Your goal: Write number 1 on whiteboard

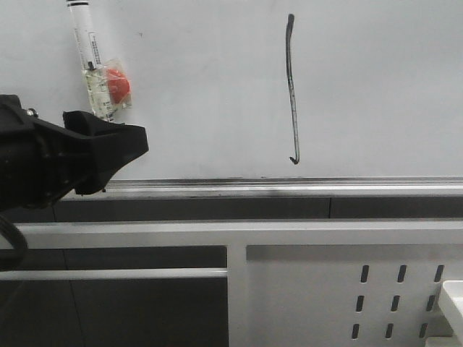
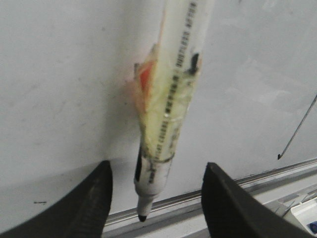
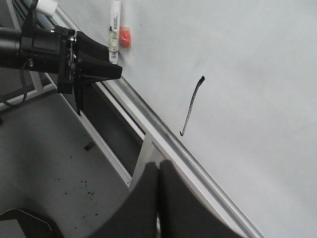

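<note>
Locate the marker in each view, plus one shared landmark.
Front view: marker upper left on the whiteboard, above the left claw.
Left wrist view: centre, tip down.
Right wrist view: top, left of centre.
Shared landmark: the number 1.

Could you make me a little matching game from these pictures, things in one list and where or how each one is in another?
Things:
1. thin dark grey marker stroke
2. white marker pen with a red piece taped to it
3. black left hand
4. black right hand

States:
A. fingers pressed together
B. fingers spread, marker tip between them
C. drawn near the middle of the glossy whiteboard
D. on the board, upper left

Pairs: 1-C, 2-D, 3-B, 4-A
</note>
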### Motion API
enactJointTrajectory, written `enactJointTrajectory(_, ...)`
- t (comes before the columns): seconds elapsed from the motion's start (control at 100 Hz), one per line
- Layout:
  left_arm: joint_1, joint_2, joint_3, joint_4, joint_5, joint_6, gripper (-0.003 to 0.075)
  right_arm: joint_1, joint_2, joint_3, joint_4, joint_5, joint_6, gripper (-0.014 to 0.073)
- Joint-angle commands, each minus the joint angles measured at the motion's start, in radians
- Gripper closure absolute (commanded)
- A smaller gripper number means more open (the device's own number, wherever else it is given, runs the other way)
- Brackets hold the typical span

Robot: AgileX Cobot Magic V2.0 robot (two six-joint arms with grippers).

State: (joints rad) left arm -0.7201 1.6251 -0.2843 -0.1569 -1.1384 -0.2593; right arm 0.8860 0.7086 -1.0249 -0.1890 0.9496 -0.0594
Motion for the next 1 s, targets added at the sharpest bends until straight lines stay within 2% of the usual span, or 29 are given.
enactJointTrajectory(0.0,-0.004,-0.025,-0.017,-0.001,-0.224,-0.006,0.0326,-0.007,0.007,-0.022,-0.024,-0.067,0.001,0.0663)
enactJointTrajectory(0.32,-0.004,-0.109,0.063,0.0,-0.224,-0.006,0.033,-0.007,0.0,-0.021,-0.024,-0.055,0.001,0.0663)
enactJointTrajectory(0.53,-0.004,-0.198,0.126,0.059,-0.224,-0.006,0.0344,-0.007,-0.147,0.061,-0.019,-0.213,0.002,0.0663)
enactJointTrajectory(0.61,-0.004,-0.214,0.151,0.088,-0.224,-0.004,0.0413,-0.007,-0.26,0.136,-0.021,-0.257,0.005,0.0662)
enactJointTrajectory(0.84,-0.004,-0.214,0.192,0.179,-0.224,-0.004,0.0741,-0.012,-0.63,0.467,-0.038,-0.357,0.104,0.0662)
enactJointTrajectory(0.92,-0.004,-0.214,0.194,0.223,-0.224,0.001,0.074,-0.013,-0.742,0.605,-0.096,-0.425,0.102,0.0662)
enactJointTrajectory(0.99,-0.004,-0.214,0.194,0.245,-0.224,0.001,0.074,-0.011,-0.73,0.692,-0.098,-0.471,0.108,0.0663)
